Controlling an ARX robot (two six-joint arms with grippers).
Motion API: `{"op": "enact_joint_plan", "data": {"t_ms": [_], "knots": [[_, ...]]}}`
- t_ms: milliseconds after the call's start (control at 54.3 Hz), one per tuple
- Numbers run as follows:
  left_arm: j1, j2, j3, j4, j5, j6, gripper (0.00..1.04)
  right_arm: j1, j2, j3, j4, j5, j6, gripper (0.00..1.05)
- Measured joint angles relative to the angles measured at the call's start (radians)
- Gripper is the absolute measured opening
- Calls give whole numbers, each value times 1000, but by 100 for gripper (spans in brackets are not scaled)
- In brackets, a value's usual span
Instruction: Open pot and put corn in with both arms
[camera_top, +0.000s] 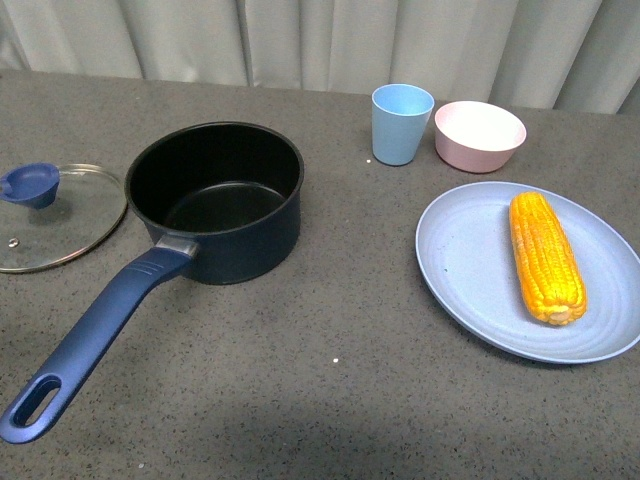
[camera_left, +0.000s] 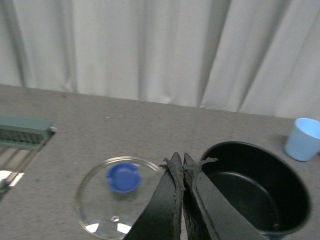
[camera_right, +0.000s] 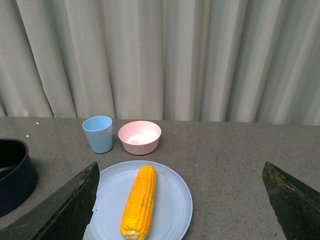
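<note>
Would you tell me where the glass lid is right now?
In the front view, the round glass lid lies flat left of the navy saucepan.

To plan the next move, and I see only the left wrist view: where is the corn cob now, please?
Observer: The yellow-orange corn cob lies on a round pale-blue plate, right of the dark navy-blue pot, not in it.
Operator: Is the other arm already holding it?
Observer: No. The right tool is open and empty, not touching the cob.
Operator: And where does the pot's grip point?
Observer: Its long blue handle points toward the robot, to its left.
</note>
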Motion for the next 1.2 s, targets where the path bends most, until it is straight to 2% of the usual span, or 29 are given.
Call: {"op": "enact_joint_plan", "data": {"t_ms": [129,461,1198], "knots": [[-51,-122,-42,-82,-24,1,4,0,0,0,0,0,0,96],[-51,-416,-94,-317,-28,1,4,0,0,0,0,0,0,96],[-51,-824,-95,-692,-28,0,4,0,0,0,0,0,0,96]]}}
